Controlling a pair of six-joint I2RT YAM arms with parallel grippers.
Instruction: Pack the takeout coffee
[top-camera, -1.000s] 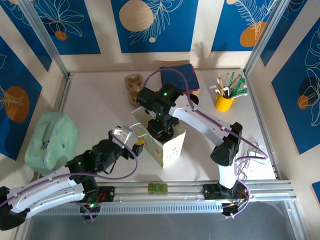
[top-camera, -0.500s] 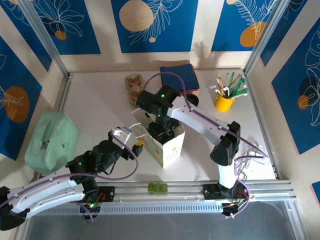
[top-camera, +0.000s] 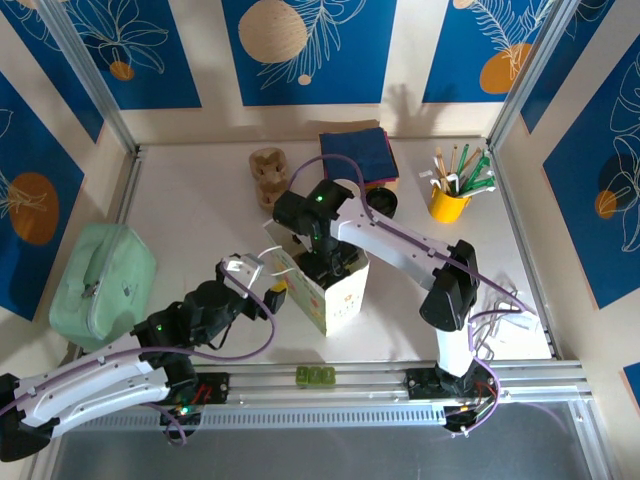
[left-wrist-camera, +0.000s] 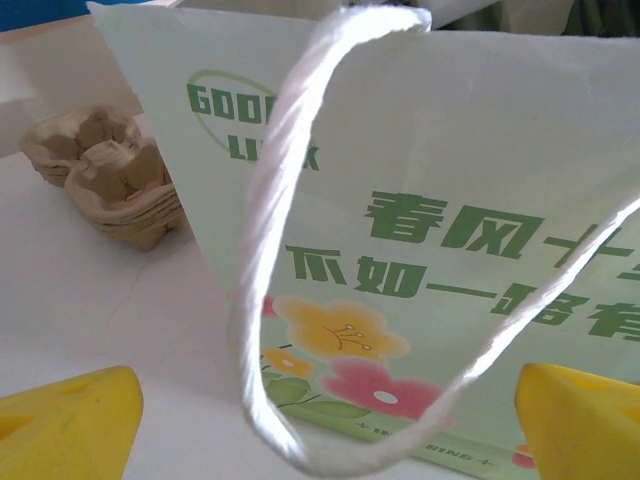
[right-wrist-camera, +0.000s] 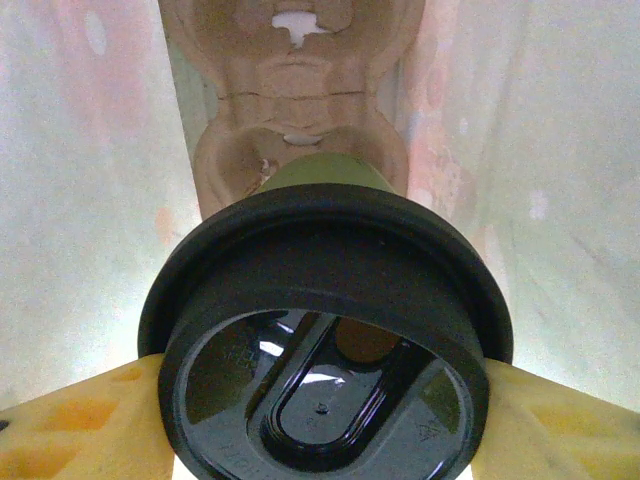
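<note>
1. From above, a white paper bag (top-camera: 335, 290) stands upright near the middle of the surface (top-camera: 200, 210). The right arm (top-camera: 400, 235) bends down into the bag's open mouth. The left tool (top-camera: 272, 284) sits at the bag's left side. A green pouch (top-camera: 100, 280) lies at the far left, and a yellow pot of pens (top-camera: 449, 203) stands at the back right.
2. From the left wrist, the left tool (left-wrist-camera: 320, 430) has its yellow fingers (left-wrist-camera: 60, 420) spread wide. The bag's white twisted handle (left-wrist-camera: 262, 280) loops down between them, and nothing pinches it. The bag's printed face is just beyond. Stacked pulp cup carriers (left-wrist-camera: 105, 185) sit on the surface to the left.
3. From the right wrist, the right tool (right-wrist-camera: 320, 410) is inside the bag and clamps the takeout coffee (right-wrist-camera: 320, 235) by its black lid, one yellow finger on each side. A brown pulp carrier (right-wrist-camera: 290, 90) lies below it on the bag's floor. I cannot tell whether the cup touches it.
</note>
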